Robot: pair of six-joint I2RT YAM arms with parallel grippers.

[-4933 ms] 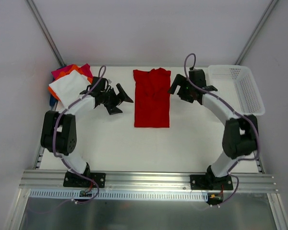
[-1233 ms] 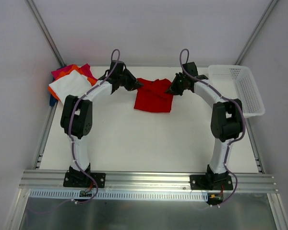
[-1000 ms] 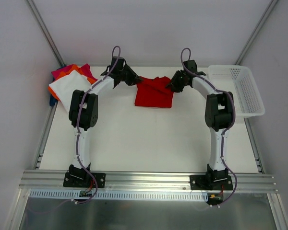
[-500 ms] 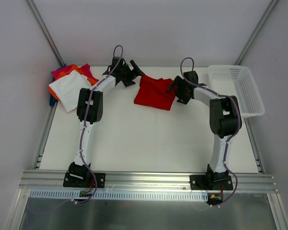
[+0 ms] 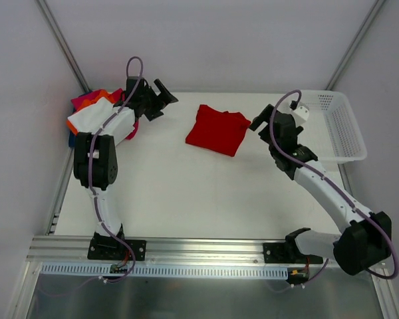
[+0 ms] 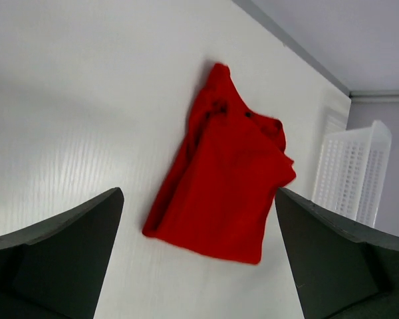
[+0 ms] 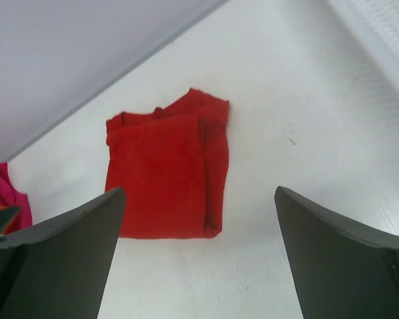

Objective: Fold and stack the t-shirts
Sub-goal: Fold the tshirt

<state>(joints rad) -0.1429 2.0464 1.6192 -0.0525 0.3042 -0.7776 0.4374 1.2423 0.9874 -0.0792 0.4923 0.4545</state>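
Observation:
The red t-shirt [image 5: 218, 129] lies folded into a small rectangle at the back middle of the table; it also shows in the left wrist view [image 6: 226, 169] and the right wrist view [image 7: 165, 173]. A stack of folded shirts sits at the back left, the white one [image 5: 93, 118] on top, orange [image 5: 101, 95] and magenta [image 5: 83, 102] beneath. My left gripper [image 5: 161, 94] is open and empty, between the stack and the red shirt. My right gripper [image 5: 261, 122] is open and empty, just right of the red shirt.
A white plastic mesh basket [image 5: 339, 123] stands at the back right, its edge showing in the left wrist view [image 6: 352, 176]. Slanted metal frame posts [image 5: 63, 43] rise at the back corners. An aluminium rail [image 5: 206, 249] runs along the near edge.
Both grippers folded the long red shirt in half toward the back, let go and drew away sideways. The left moved toward the stack, the right toward the basket.

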